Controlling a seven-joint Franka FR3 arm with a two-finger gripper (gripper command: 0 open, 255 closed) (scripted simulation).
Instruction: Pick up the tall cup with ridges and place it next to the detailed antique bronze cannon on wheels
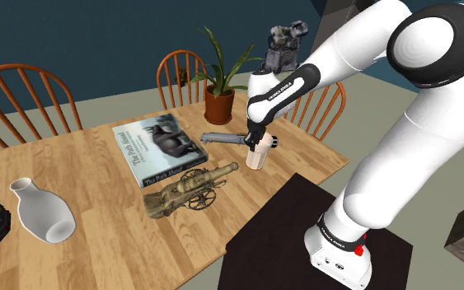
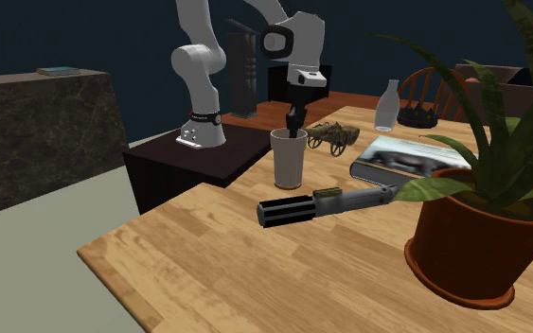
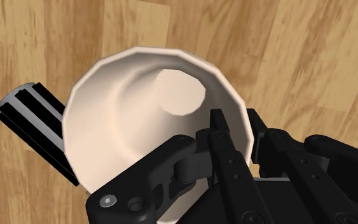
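Observation:
The tall cream cup (image 1: pixel 257 156) stands upright on the wooden table (image 1: pixel 73 173), to the right of the bronze cannon on wheels (image 1: pixel 190 188) in the shoulder view. My gripper (image 1: pixel 257 142) comes down on it from above. In the wrist view, one black finger is inside the cup (image 3: pixel 133 108) and the other outside, and the gripper (image 3: pixel 246 146) is shut on the rim. In the second exterior view the cup (image 2: pixel 288 161) appears to rest on the tabletop, with the gripper (image 2: pixel 293 123) at its rim and the cannon (image 2: pixel 334 135) just behind it.
A black and grey cylinder (image 1: pixel 222 137) lies close beside the cup. A large book (image 1: pixel 160 147) lies behind the cannon, a white vase (image 1: pixel 42 212) upright at the left, and a potted plant (image 1: pixel 219 103) at the back. Wooden chairs (image 1: pixel 24 99) ring the table.

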